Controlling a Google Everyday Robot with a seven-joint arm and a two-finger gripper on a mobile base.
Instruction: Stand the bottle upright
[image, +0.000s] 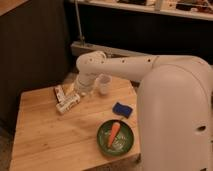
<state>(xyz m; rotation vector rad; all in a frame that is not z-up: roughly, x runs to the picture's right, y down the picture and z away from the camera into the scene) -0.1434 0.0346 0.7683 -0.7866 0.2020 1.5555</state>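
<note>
**Bottle lying flat on worktop; end effector wide and holding nothing**

1. Robot arm (165, 100): the white body fills the right side of the view. The arm reaches left across the back of the worktop and bends down at a rounded wrist joint.

2. Worktop (45, 140): a pale wooden surface that carries every item listed below. A dark wall stands behind it.

3. Green plate (101, 131): round, and near the front edge of the worktop, right of centre.

4. Bottle (68, 103): slim and whitish, lying on its side on the worktop, left of centre. It lies at an angle, with its far end pointing towards the end effector. It is not upright.

5. Cup (103, 84): translucent white and upright, towards the back of the worktop. It is just to the right of the wrist.

6. Blue sponge (121, 109): lies flat between the cup and the green plate, apart from both.

7. Dark packet (59, 92): brown and white, lying just beside the bottle on its far left side.

8. Carrot (114, 134): orange, lying in the green plate.

9. End effector (83, 91): hangs below the wrist, well above the worktop, between the bottle's far end and the cup. Its fingers are spread wide. Whether it touches the bottle cannot be told.
</note>
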